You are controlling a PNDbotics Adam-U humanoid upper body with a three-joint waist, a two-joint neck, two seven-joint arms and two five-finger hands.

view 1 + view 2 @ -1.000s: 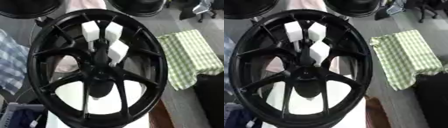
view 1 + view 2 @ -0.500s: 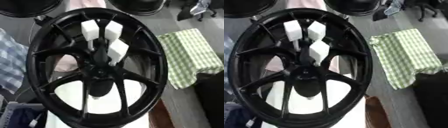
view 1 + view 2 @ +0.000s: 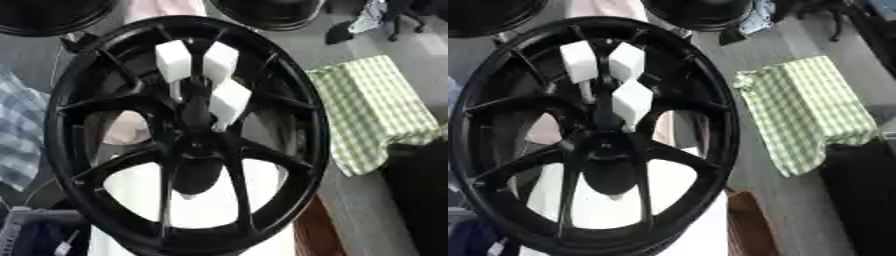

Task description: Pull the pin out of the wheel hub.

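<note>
The large black multi-spoke alloy wheel (image 3: 188, 135) fills most of both eye views, standing nearly face-on to the camera and tilted slightly, with its hub (image 3: 194, 145) at the centre. 3 white block-shaped pads (image 3: 173, 60) sit in a cluster just above the hub, in front of the upper spokes: 2 side by side at the top and 1 below them to the right. They stand on their own pale stems beside a dark shape (image 3: 196, 107) that runs down to the hub, but it cannot be told from the pictures whether this is a hand, or whether any fingers are straight or curled. The pin itself cannot be made out; the hub centre shows only black.

A white surface (image 3: 206, 200) shows through the lower spoke gaps. A green-and-white checked cloth (image 3: 807, 112) lies to the right of the wheel, apart from it. 2 further black rims (image 3: 267, 10) lie at the top edge.
</note>
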